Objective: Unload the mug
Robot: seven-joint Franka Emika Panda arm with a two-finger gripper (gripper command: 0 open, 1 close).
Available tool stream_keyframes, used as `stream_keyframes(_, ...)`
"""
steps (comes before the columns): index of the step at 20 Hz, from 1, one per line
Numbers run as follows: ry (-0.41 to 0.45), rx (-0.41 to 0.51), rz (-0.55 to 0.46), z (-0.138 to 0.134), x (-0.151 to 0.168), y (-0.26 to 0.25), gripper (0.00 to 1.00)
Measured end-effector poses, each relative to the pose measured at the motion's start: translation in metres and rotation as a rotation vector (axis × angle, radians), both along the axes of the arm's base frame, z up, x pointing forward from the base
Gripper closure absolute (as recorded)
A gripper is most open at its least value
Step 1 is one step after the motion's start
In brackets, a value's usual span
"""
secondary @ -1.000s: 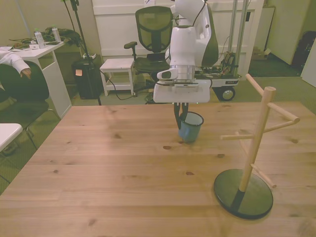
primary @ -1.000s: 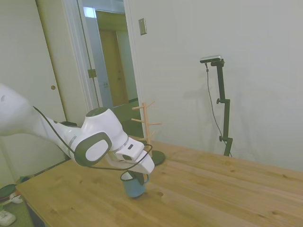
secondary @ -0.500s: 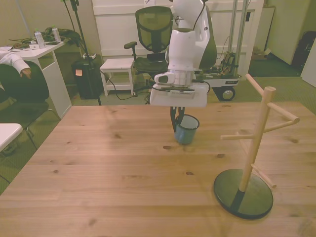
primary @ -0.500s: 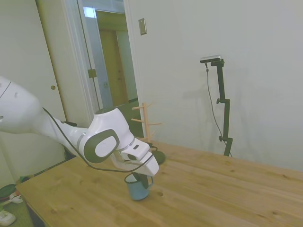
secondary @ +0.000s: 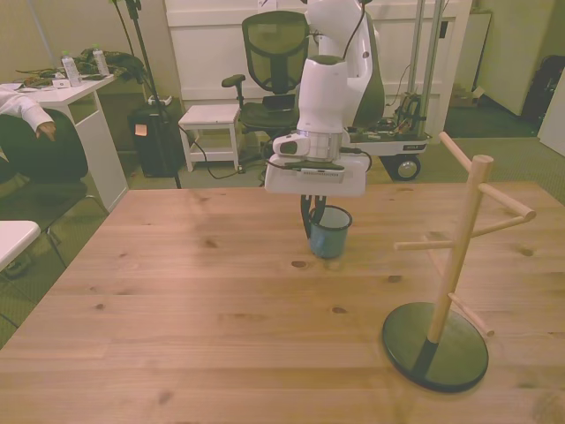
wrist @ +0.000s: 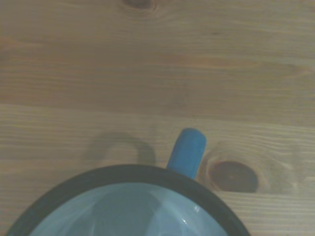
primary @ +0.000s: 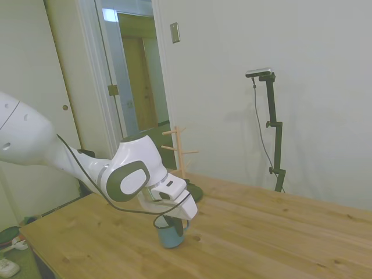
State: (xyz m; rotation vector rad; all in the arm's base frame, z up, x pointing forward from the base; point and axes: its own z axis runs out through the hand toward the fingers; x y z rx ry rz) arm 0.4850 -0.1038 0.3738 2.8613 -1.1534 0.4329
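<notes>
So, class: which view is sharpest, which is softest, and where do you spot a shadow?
Front view: sharpest, with a warm tint; the mug is clear. Side view: hazy and washed out. Wrist view: soft, and the mug's handle casts a looped shadow on the table.

The side view looks across the wooden table (primary: 244, 232) from one side, toward a wall. The front view faces it from the edge facing the robot. Both share the mug (primary: 170, 232) and peg stand (secondary: 450, 291). The wrist view looks down from close by, perhaps slightly blurred.
</notes>
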Motion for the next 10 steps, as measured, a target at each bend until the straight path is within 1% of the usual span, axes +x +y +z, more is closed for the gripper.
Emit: stream_keyframes(10, 0.001, 0.000, 0.000, 0.0008, -0.0001, 0.0007, 0.00)
